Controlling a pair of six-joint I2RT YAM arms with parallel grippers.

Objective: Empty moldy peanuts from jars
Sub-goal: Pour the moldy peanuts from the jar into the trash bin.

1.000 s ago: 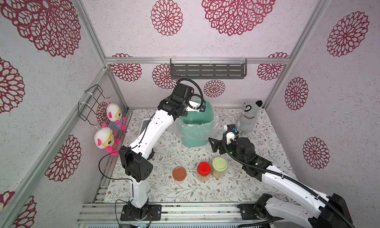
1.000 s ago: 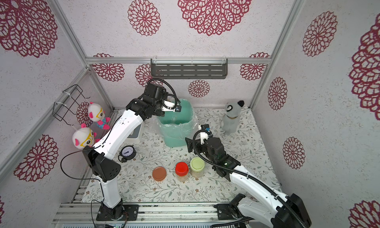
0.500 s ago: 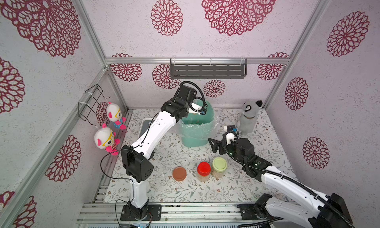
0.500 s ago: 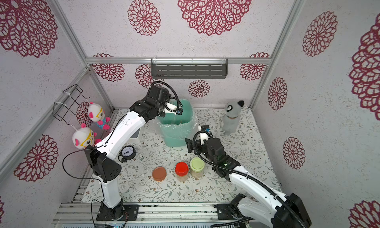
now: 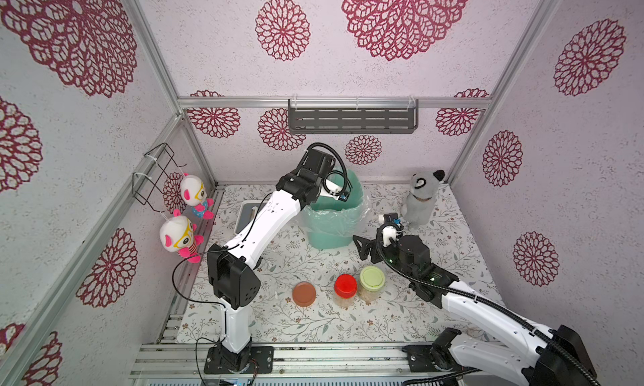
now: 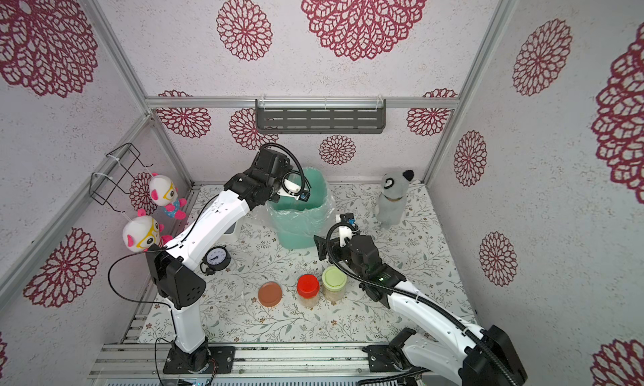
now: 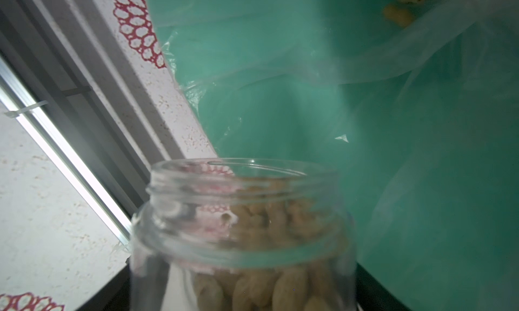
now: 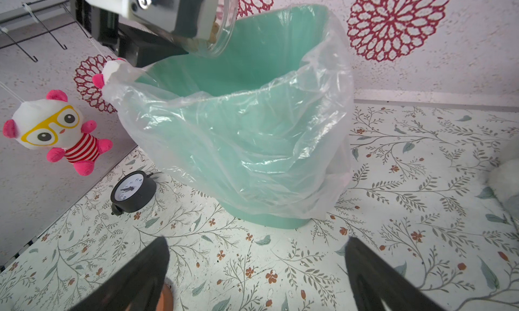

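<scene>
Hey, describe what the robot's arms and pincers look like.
The left arm and right arm have white shells, black joints and looping black cables, with white wrist-camera mounts. The right pincer has black tapered fingers; the left pincer looks dark too.

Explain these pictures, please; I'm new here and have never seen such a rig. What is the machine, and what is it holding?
Two robot arms stand at a flowered table. Two pictures look down from overhead; the others come from a camera on each wrist. The left tool grips an open jar of peanuts, tipped over the green lined bin. The right tool is open and empty. On the table: a brown lid, a red-lidded jar, a green-lidded jar, a clock.
</scene>
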